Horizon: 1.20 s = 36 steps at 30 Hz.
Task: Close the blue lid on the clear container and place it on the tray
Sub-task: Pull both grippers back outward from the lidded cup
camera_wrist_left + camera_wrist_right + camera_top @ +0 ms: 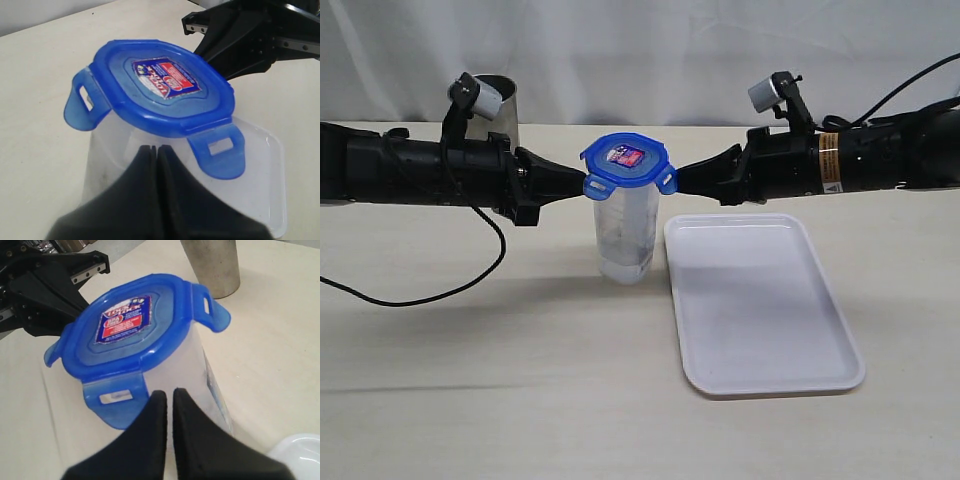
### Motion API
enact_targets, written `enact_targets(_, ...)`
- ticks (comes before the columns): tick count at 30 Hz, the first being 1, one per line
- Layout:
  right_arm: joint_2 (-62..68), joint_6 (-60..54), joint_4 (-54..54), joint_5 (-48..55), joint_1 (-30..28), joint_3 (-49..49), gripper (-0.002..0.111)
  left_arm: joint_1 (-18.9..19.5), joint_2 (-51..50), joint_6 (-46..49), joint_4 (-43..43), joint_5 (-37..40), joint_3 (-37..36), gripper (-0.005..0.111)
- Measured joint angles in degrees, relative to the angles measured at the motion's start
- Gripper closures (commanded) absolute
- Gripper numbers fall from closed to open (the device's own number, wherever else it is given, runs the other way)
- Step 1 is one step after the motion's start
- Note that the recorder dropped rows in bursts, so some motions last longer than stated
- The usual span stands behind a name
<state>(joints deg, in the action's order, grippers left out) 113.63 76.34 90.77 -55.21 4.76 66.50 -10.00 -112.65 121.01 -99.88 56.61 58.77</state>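
Flanking small blue snap-flap plastic lid [628,160] atop tall clear plastic container [625,238], beside flat white plastic tray [760,310], not on it: left gripper [582,184] and right gripper [681,180], clenched empty, seemingly touching flaps. Risk of toppling through uneven pressing.

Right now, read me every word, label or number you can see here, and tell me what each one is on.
"LOCK LOCK", as best it reads: sticker on the blue lid; its smaller print is too blurred.
Label on the clear container: seen at a slant, unreadable.
Orange-and-white tag on the right arm: too small to read.
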Motion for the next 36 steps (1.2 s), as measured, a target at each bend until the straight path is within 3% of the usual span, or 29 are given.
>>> enact_targets(23,0.00,1.41,0.10,-1.16,0.00,-0.43,0.104,0.00,0.00,0.00,0.00,-0.64,0.00,0.107)
enact_targets(36,0.00,1.51,1.47,2.37,0.00,-0.43,0.104,0.00,0.00,0.00,0.12,-22.77,-3.74,0.107)
